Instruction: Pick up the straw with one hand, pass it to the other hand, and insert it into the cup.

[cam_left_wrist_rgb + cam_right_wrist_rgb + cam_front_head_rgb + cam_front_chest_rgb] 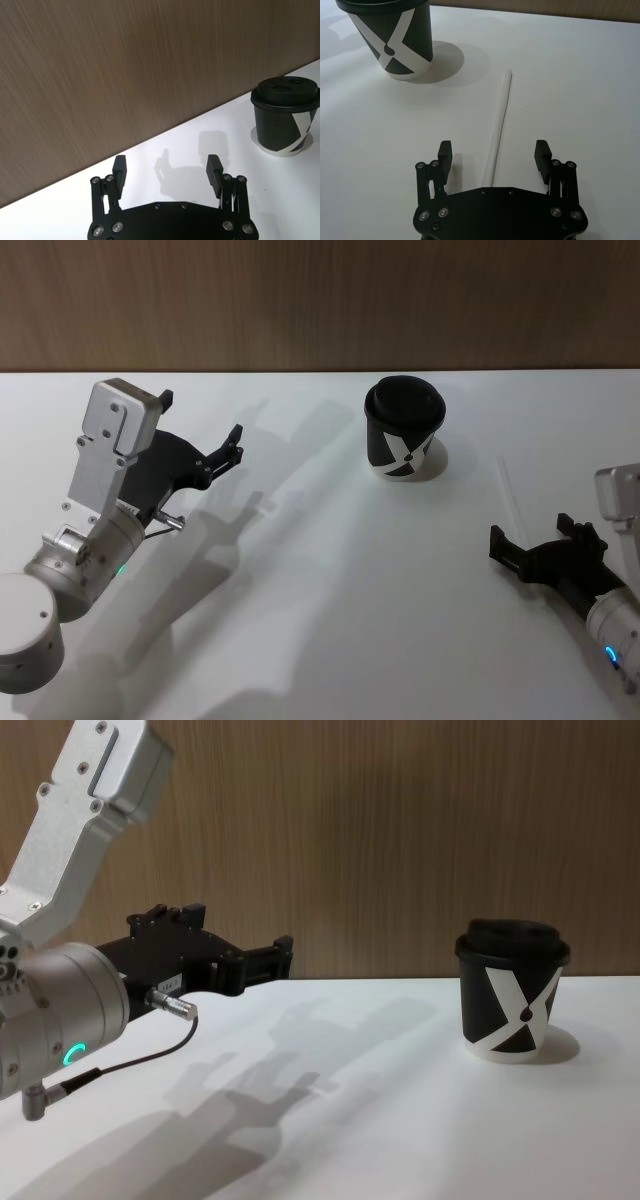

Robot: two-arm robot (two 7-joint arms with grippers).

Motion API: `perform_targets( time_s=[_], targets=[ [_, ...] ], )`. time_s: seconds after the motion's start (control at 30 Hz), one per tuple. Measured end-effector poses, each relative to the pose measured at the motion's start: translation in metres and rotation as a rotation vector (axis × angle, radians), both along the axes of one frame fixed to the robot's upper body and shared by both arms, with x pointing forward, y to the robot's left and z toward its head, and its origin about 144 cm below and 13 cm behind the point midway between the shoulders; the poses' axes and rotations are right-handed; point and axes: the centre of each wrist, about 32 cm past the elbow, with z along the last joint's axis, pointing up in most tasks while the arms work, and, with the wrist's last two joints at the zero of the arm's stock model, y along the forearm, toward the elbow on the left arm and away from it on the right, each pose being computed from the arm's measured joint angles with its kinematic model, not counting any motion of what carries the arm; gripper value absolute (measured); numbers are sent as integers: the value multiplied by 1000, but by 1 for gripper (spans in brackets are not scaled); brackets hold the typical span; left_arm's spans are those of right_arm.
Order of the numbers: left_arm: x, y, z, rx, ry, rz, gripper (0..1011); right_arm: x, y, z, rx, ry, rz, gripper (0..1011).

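Straw (pixel 501 112), near end hidden beneath right hand (pixel 494 148)

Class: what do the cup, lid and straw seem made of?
Cup: probably paper, matte black, printed white pattern. Lid: likely plastic, moulded dome, slight sheen. Straw: thin white tube, slightly translucent, so perhaps plastic; paper possible.

Lab-like test bench, plain white table (pixel 300 620), wood-grain panel wall (pixel 300 300) behind

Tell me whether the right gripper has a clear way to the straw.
Probably yes: the right gripper is open, the straw lies flat just ahead of it, and the cup stands aside. The left gripper hovers far left.
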Motion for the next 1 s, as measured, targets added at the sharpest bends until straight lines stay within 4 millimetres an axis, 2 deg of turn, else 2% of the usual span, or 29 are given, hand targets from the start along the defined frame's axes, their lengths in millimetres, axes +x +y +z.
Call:
perform_targets(
  time_s=[1.0],
  targets=[
    [0,0,0,0,0,0,1003,6,-5,-2,-34,7,15,1001]
  ],
)
